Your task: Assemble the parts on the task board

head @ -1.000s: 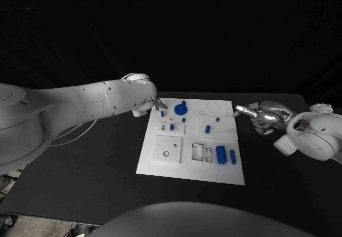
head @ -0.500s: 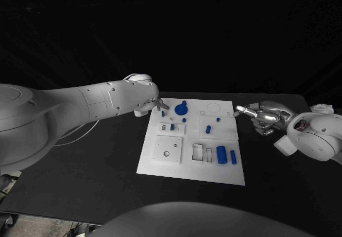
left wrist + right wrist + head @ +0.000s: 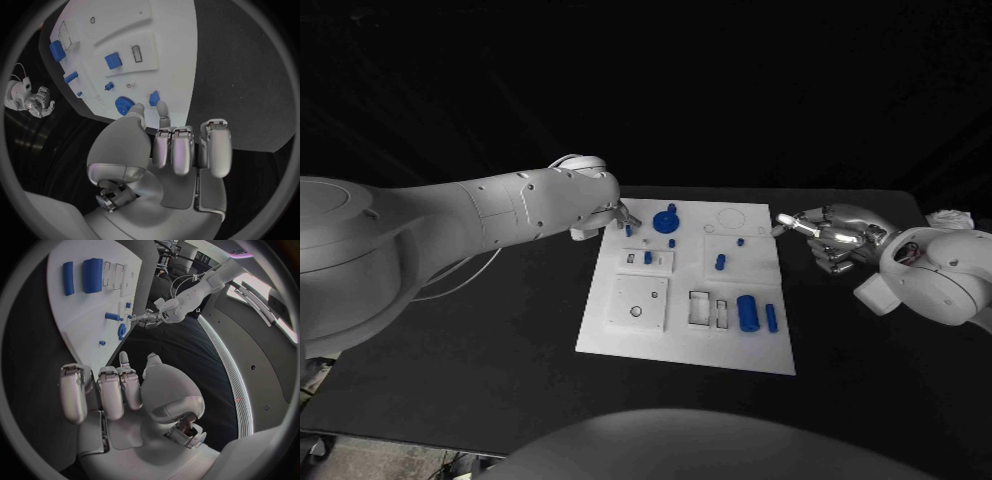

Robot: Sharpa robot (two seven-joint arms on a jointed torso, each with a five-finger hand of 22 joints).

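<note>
Centrally in the head view, the white rectangular task board (image 3: 687,290) lies on the black table (image 3: 473,340), with small blue parts (a round blue gear-like piece (image 3: 665,218) at its upper left, a blue cylinder (image 3: 747,312) lower right) on it. The left hand (image 3: 610,215) hovers at the board's upper-left corner, fingers apart, holding nothing. The right hand (image 3: 828,235), fingers curled in and empty, sits right of the board.

One task board (image 3: 632,335); several blue parts (image 3: 747,311); two robot hands (image 3: 826,238).

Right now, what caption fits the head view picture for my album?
Left robot hand reaches the task board's far corner; right robot hand waits beside it.
</note>
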